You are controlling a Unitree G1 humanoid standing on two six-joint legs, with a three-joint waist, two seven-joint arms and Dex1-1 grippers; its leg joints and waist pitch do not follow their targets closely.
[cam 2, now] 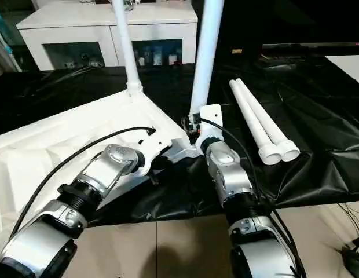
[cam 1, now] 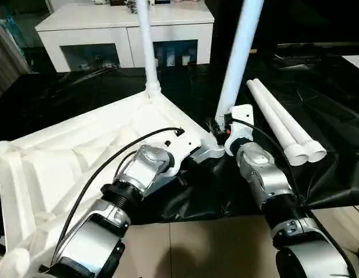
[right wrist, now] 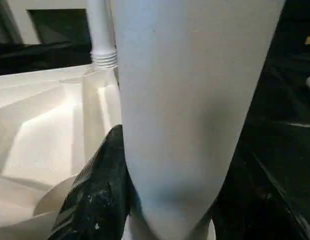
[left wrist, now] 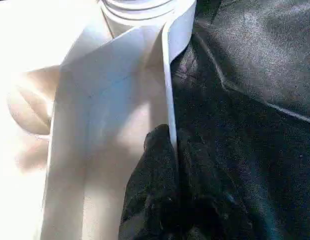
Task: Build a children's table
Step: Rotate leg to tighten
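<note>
The right gripper (right wrist: 165, 200) is clamped round the thick lower end of a white leg (cam 1: 240, 55), one black finger (right wrist: 97, 190) pressed against its side. That leg rises steeply from the near right corner of the tabletop (cam 1: 69, 156) and leans a little to the right as it goes up. The wrist sits just behind its foot, the silver forearm running back toward the robot.

The left gripper (left wrist: 170, 145) is pinched tight on the thin upright rim along the tabletop's right edge, one finger inside the rim and one outside against the black sheet (cam 1: 318, 174). Its forearm comes in low over the tabletop's near part.

The tabletop lies upside down on the black sheet, ribs and hollows facing up, with a round socket (cam 1: 3, 147) at its left corner. A second leg (cam 1: 146, 43) already stands in the far corner socket, nearly upright, its ribbed collar seated in the corner.

Two more legs (cam 1: 281, 124) lie side by side on the sheet to the right of the held one, touching each other, their wide open ends pointing toward the sheet's near edge.

Beyond the sheet stands a white cabinet (cam 1: 124, 32) with glass-fronted compartments. Nearer the robot is pale tiled floor (cam 1: 208, 249).
</note>
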